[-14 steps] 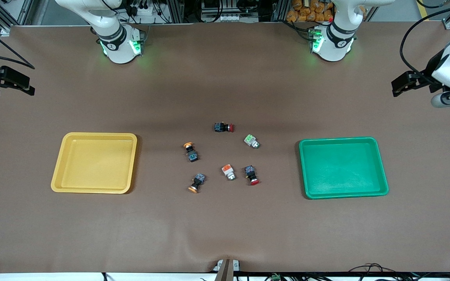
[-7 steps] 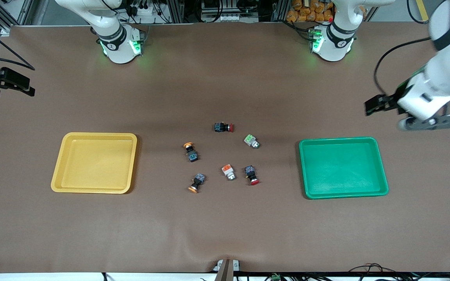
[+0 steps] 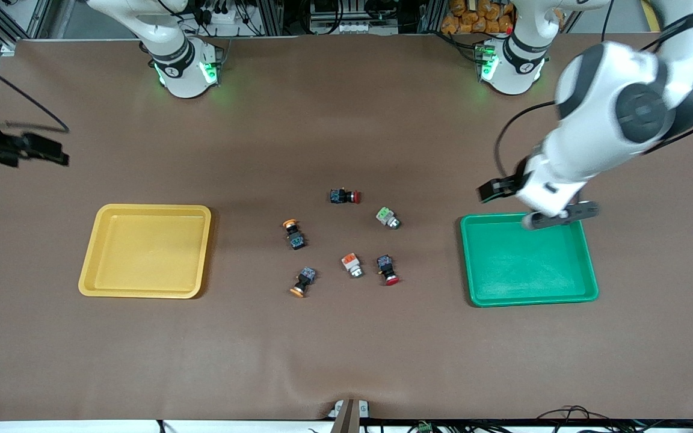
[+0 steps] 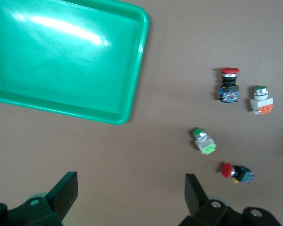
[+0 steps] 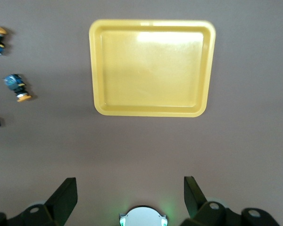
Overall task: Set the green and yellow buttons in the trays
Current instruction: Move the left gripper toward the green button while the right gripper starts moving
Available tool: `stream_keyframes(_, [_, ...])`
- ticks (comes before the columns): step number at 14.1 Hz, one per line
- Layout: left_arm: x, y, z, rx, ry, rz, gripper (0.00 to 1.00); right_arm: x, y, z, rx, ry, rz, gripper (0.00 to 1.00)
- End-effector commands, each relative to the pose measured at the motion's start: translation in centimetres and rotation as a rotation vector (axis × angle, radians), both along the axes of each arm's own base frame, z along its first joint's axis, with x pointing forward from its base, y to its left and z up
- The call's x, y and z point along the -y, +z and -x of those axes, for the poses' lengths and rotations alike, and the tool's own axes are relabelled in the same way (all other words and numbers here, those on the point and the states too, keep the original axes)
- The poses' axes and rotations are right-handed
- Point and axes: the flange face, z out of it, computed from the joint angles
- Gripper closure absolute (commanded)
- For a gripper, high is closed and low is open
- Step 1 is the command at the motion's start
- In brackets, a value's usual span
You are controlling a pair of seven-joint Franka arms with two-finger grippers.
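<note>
Our left gripper (image 3: 491, 191) hangs open near the green tray (image 3: 587, 264); our right gripper (image 3: 52, 153) open near the yellow tray (image 3: 91, 252). Buttons (image 3: 352, 264) lie between trays; only the front view shows all.

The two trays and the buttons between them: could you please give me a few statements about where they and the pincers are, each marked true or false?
1. The green tray holds a button. False: it holds nothing.
2. The left pincer is open, near the green tray's corner. True.
3. The light green button lies nearer the green tray than the yellow tray. True.
4. The right pincer grips an orange button. False: it is open and holds nothing.
5. Three red buttons lie on the table. False: there are two.
</note>
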Motion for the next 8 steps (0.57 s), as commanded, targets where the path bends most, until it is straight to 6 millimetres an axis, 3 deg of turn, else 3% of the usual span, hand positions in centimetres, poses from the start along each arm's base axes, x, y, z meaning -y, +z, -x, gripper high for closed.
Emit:
stream_keyframes(1, [6.6, -4.9, 0.9, -0.018, 0.125, -0.009, 0.0, 2.1, -2.1, -1.0, -0.04, 0.029, -0.014, 0.0])
stream_keyframes(3, [11.0, -9.6, 1.6, -0.021, 0.198, -0.029, 0.0, 3.1, -2.7, -1.0, -0.05, 0.017, -0.023, 0.0])
stream_keyframes(5, [14.2, -13.6, 2.8, -0.024, 0.243, -0.063, 0.0, 1.8, -3.1, -1.2, -0.056, 0.013, -0.016, 0.0])
stream_keyframes(8, [16.3, -18.1, 3.6, -0.024, 0.303, -0.082, 0.0, -1.4, -9.0, -3.9, -0.113, -0.03, -0.009, 0.0])
